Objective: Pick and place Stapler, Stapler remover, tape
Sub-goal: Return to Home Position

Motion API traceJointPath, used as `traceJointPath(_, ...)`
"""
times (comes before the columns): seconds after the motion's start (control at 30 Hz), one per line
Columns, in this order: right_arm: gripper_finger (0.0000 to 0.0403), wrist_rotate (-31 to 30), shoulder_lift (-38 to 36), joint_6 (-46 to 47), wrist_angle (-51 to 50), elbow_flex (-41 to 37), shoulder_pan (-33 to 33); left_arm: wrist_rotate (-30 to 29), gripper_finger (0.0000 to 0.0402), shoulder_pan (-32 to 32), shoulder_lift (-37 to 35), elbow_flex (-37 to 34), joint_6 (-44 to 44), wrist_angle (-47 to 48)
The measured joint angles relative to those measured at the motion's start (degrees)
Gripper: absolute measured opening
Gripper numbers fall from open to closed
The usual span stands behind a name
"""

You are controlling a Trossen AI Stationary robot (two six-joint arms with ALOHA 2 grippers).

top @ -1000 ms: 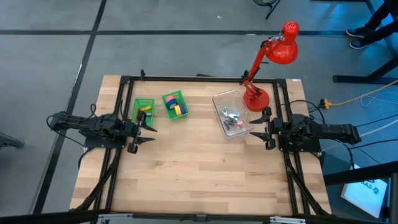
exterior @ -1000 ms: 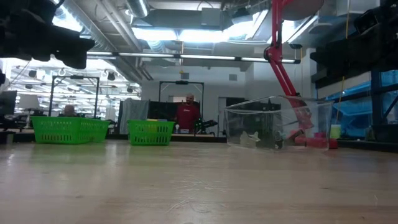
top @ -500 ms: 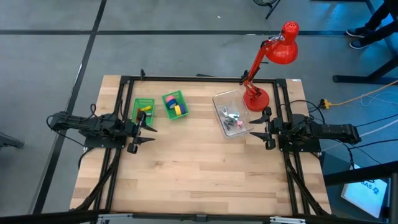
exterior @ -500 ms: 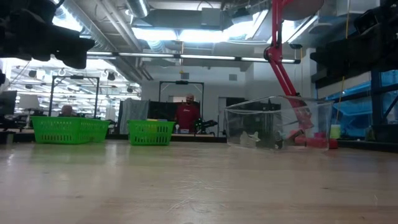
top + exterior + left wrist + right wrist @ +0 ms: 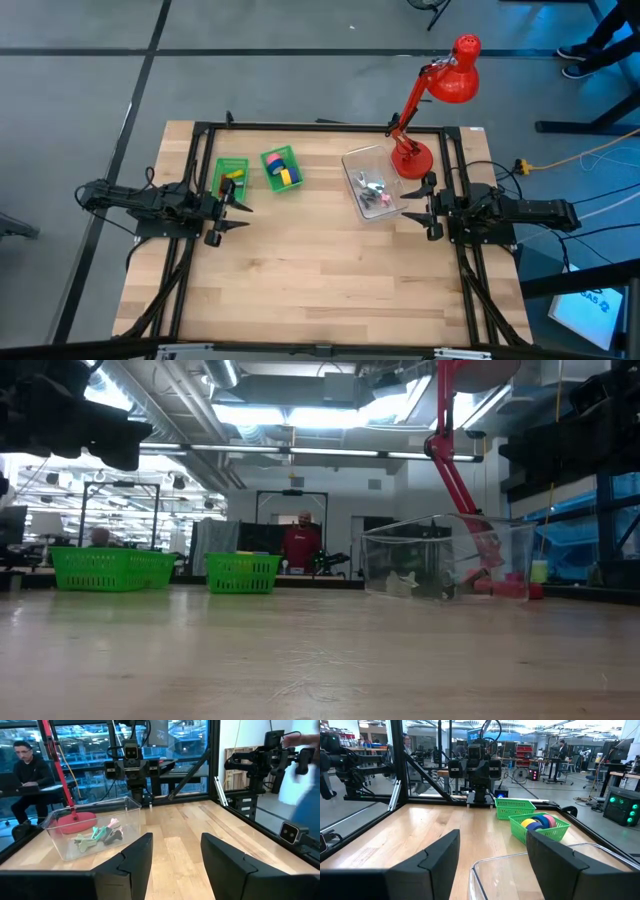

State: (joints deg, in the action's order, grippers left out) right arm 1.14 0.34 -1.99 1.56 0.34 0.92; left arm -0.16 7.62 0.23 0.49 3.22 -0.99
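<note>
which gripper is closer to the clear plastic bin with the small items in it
Right. The right gripper sits open just beside the clear plastic bin. The left gripper, also open, is far across the table, next to the green baskets.

A robotics lab (open-plan): exposed ceiling pipes (image 5: 300,452), another arm rig (image 5: 252,762), seated person (image 5: 27,775).

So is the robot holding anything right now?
Nothing is held. The left end effector and the right end effector are both open and empty.
</note>
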Motion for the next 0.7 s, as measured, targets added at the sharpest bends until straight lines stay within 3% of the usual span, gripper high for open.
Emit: traceJointPath(0.7,0.0232,0.0,0.01,0.0,0.01,0.0,0.01,-0.02,0.0167,0.0,0.02,0.0,0.03,-0.02)
